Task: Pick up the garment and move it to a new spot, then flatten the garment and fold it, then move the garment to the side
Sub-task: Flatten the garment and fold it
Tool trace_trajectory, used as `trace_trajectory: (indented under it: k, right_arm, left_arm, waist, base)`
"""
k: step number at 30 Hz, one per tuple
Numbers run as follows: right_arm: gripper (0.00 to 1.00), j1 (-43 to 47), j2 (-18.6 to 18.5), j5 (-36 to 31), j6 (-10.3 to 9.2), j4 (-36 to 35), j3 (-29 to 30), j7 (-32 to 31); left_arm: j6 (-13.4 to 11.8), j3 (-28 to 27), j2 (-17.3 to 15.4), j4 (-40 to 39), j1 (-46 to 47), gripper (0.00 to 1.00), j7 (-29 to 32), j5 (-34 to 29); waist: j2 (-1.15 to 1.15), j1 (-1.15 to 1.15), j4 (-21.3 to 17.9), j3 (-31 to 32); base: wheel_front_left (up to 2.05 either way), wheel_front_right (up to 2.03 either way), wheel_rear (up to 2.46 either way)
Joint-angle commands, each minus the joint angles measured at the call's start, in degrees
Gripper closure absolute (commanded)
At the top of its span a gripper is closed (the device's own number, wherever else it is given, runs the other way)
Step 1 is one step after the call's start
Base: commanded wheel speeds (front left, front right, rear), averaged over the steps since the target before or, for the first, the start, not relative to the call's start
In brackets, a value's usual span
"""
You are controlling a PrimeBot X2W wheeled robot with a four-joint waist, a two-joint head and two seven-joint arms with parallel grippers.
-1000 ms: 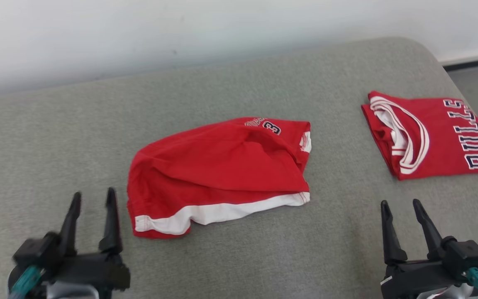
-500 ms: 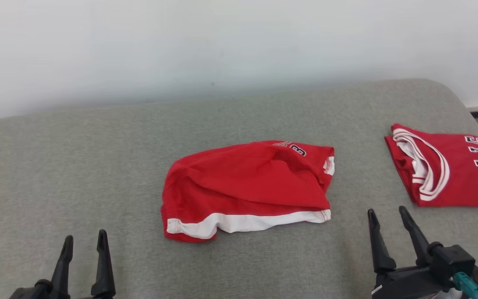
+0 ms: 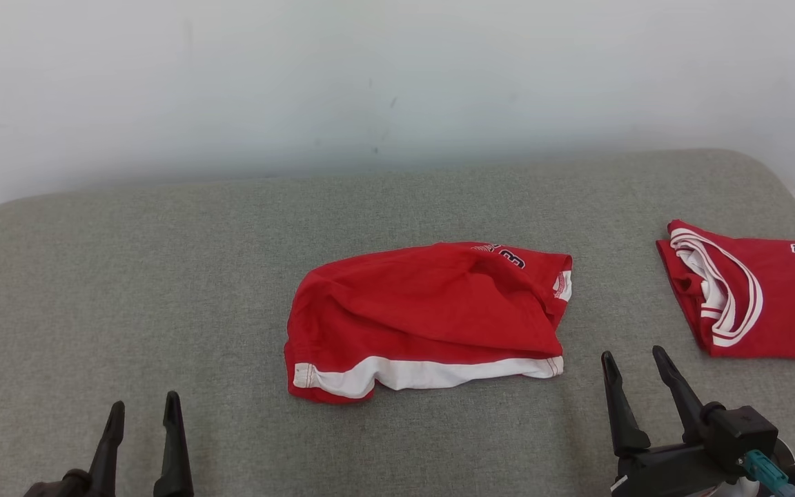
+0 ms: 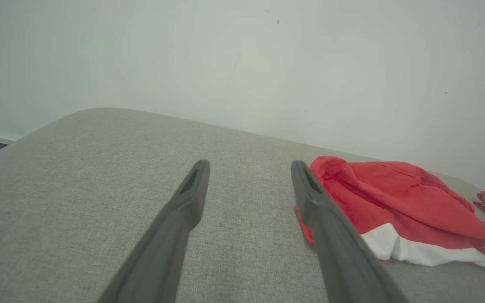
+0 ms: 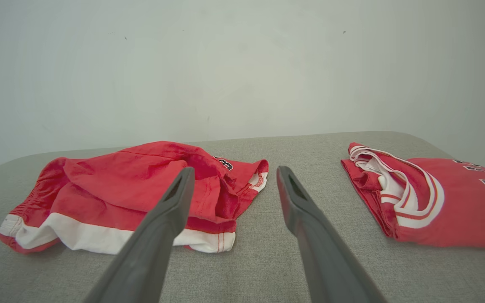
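- The red shorts (image 3: 425,310) lie crumpled near the middle of the grey fabric-covered desk (image 3: 128,276). Their white hem band faces the robot, and some printed lettering shows at the far right corner.
- The left pincer (image 3: 143,404) is at the near left with its two dark fingers spread apart and nothing between them. It is well apart from the shorts, over bare desk.
- From the left wrist view, the left pincer (image 4: 249,164) points across open grey cloth, and the shorts (image 4: 394,202) lie off to the side of one finger.
- The right pincer (image 3: 632,353) is likewise spread and empty. It is near the shorts' right end but not touching them.
- From the right wrist view, the right pincer (image 5: 235,169) frames the bare strip of desk between the shorts (image 5: 120,189) and a folded red jersey (image 5: 436,198).
- The folded red jersey (image 3: 763,297) has a white-trimmed neck and dark lettering. It lies by the desk's right edge, and the picture cuts off its far side.
- The desk's far edge meets a pale wall (image 3: 370,83), and both far corners are rounded.
- The widest bare stretch is the left half of the desk. A narrower free band runs behind the shorts, up to the wall.
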State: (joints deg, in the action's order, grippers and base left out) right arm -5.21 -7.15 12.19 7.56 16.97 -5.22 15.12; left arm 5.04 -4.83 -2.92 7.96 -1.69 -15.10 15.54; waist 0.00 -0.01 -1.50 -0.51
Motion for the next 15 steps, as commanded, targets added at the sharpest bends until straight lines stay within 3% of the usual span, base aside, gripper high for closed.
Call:
trace_trajectory:
  k: [1,12,15]
  right_arm:
    - [0.0,0.19,0.08,0.55,-0.14,0.06,0.04,0.0]
    - [0.0,-0.44,0.01,0.12,-0.14,1.08,0.26,-0.01]
    - [0.0,-1.8,0.58,-0.1,-0.14,2.94,0.78,-1.23]
  left_arm:
    - [-0.07,-0.13,0.04,0.21,-0.65,0.0,-0.02,-0.56]
    - [-0.22,0.79,0.03,1.09,-0.18,0.0,-0.02,-0.8]
    - [-0.06,3.36,0.05,3.87,2.02,0.0,-0.02,-1.48]
  waist:
    - [0.0,0.01,-0.04,-0.02]
    - [0.0,0.01,-0.14,-0.29]
    - [0.0,0.01,0.58,-1.67]
  base:
    - [0.0,0.0,0.0]
    - [0.0,0.0,0.0]
    - [0.0,0.0,0.0]
